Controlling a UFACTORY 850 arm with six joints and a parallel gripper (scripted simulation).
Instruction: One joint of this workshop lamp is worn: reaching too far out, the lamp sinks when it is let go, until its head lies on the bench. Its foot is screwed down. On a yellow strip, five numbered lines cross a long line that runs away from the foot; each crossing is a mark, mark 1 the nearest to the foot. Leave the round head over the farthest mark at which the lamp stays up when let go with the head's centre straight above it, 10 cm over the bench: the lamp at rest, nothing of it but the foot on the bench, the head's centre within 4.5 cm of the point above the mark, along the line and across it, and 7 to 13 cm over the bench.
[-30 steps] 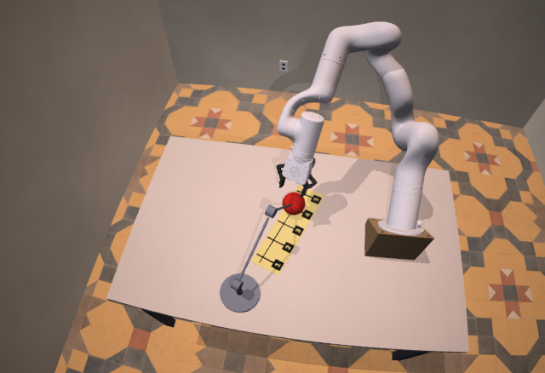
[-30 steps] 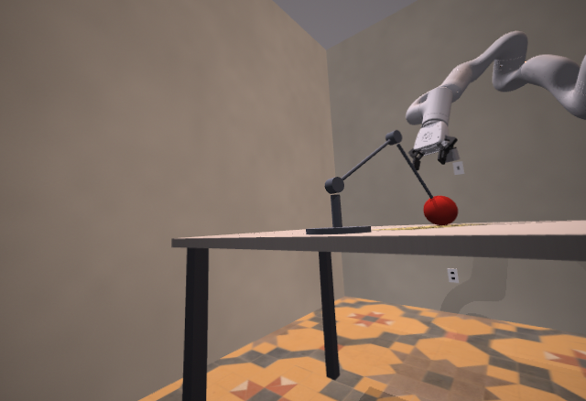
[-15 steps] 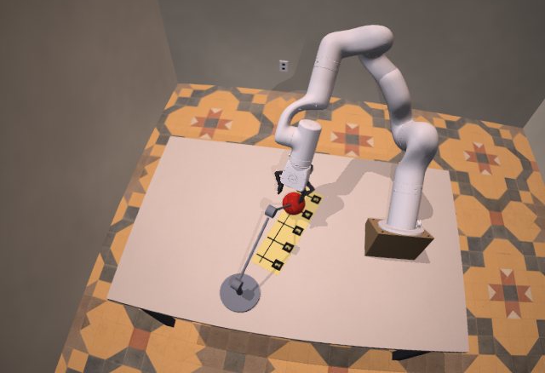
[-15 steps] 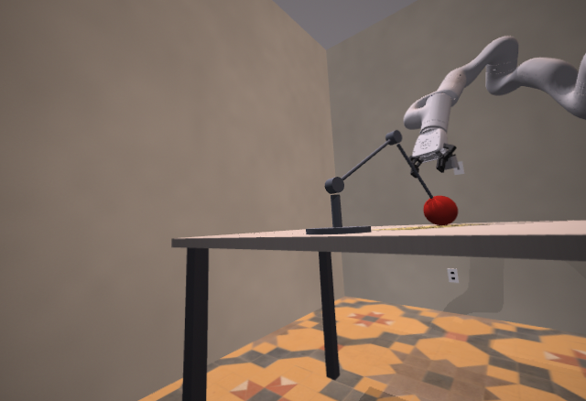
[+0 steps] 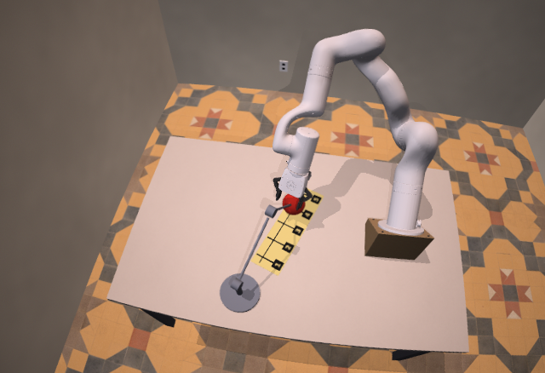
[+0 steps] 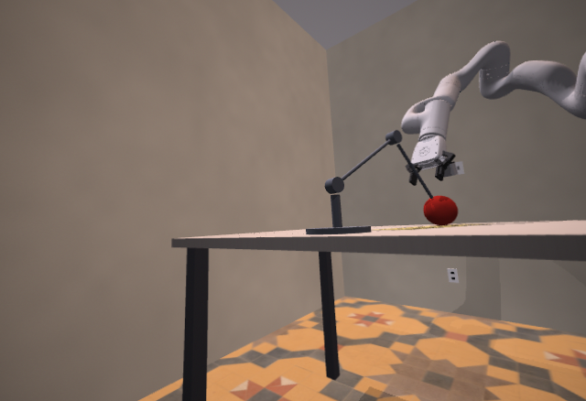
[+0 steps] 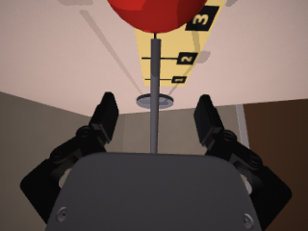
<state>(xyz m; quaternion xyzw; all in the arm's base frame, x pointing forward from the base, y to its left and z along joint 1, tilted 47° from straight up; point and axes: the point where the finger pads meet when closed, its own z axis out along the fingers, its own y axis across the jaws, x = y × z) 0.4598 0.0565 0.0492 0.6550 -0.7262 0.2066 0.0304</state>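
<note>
Straddling the lamp's thin forearm rod, the gripper has its jaws fully open, one finger on either side of the rod and neither touching it; nothing is held. This placement suits a grasp on the rod rather than on the round head, which is probably too wide and smooth for the fingers.

Beyond the fingers, the red head fills the upper part of the wrist view. In the exterior view the head sits very low, at or just above the bench; contact cannot be confirmed. Relative to the lamp's foot, the head lies far out along the yellow strip, over the marks most distant from the foot. Labels 1, 2 and 3 show between the foot and the head in the wrist view, so the head covers roughly mark 4 or beyond.

Judgement: this reach looks too great for the worn joint. The next move calls for closing on the rod, then lifting and drawing the head back toward the foot.

Farthest out stands the arm's brown pedestal, well to the side of the foot.
</note>
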